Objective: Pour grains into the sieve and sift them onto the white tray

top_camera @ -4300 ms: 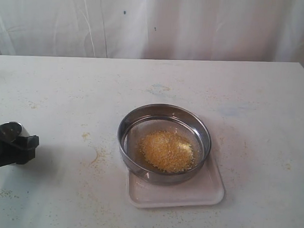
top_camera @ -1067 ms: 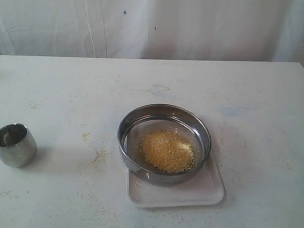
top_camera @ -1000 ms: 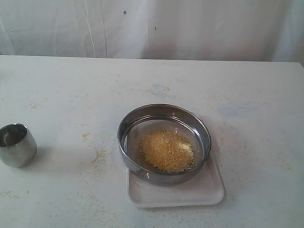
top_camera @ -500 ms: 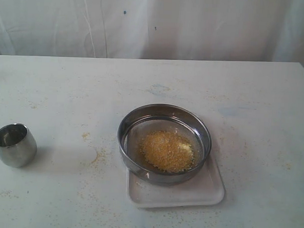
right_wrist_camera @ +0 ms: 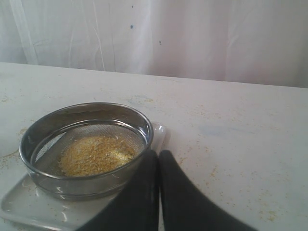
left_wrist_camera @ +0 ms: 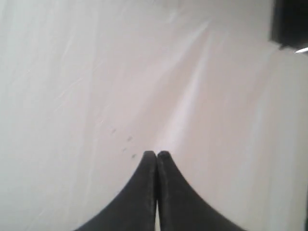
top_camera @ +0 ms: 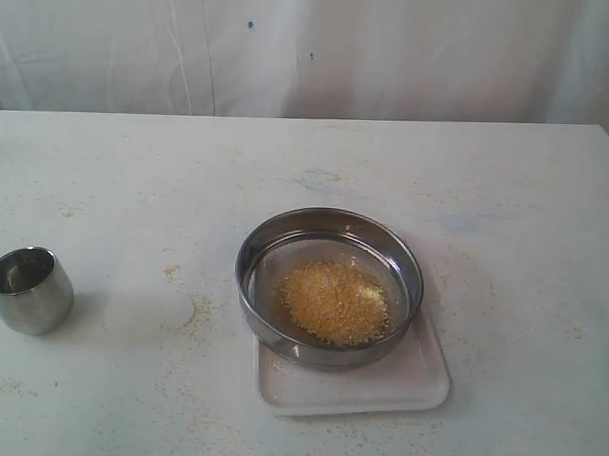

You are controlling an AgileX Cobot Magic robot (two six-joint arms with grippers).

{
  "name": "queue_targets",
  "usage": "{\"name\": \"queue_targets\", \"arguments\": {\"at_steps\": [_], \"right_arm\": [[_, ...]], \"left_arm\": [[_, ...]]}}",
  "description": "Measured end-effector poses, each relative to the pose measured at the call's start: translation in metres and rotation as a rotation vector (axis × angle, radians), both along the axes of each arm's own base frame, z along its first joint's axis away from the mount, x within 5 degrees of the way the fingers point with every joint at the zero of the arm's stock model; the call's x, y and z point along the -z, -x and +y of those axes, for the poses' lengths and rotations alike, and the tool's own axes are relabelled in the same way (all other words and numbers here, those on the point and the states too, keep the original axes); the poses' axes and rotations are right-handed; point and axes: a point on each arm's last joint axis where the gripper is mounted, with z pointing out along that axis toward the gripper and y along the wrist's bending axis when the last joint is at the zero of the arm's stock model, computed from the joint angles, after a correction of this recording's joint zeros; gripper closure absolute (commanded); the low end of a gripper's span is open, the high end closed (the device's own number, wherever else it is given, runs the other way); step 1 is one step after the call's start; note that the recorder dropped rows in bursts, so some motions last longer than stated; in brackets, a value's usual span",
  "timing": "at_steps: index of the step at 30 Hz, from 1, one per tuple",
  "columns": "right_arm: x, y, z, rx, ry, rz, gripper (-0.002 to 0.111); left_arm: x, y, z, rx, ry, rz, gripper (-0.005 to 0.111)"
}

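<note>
The steel sieve (top_camera: 328,286) (right_wrist_camera: 86,147) rests on the white tray (top_camera: 379,386) (right_wrist_camera: 29,207) near the table's middle. A heap of yellowish grains (top_camera: 334,302) (right_wrist_camera: 94,154) lies on its mesh. Neither arm shows in the exterior view, apart from a dark sliver at the right edge. In the left wrist view my left gripper (left_wrist_camera: 157,154) is shut and empty, with only a white curtain beyond it. In the right wrist view my right gripper (right_wrist_camera: 158,153) is shut and empty too, its tips beside the sieve's wall.
A small rounded steel cup (top_camera: 29,289) stands upright at the table's left. Specks of grain are scattered over the white table (top_camera: 505,225), thickest just left of the sieve. A white curtain (top_camera: 311,48) hangs behind the far edge.
4.3 s ago the left gripper was at the cup at the left edge; it has let go and left the exterior view. The cup, sieve and tray have stayed put.
</note>
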Motion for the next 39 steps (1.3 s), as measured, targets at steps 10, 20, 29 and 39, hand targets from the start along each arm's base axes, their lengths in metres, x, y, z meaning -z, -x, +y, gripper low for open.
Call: {"name": "queue_targets", "arguments": {"at_steps": [10, 20, 29, 39], "right_arm": [[0.0, 0.0, 0.0, 0.0, 0.0, 0.0, 0.108], [0.0, 0.0, 0.0, 0.0, 0.0, 0.0, 0.108], [0.0, 0.0, 0.0, 0.0, 0.0, 0.0, 0.108], [0.0, 0.0, 0.0, 0.0, 0.0, 0.0, 0.108]], "left_arm": [[0.038, 0.018, 0.012, -0.092, 0.197, 0.197, 0.107], [0.078, 0.01, 0.014, -0.192, -0.01, 0.386, 0.107], [0.12, 0.005, 0.013, -0.21, -0.17, 0.583, 0.107], [0.126, 0.005, 0.012, -0.223, -0.295, 0.626, 0.107]]}}
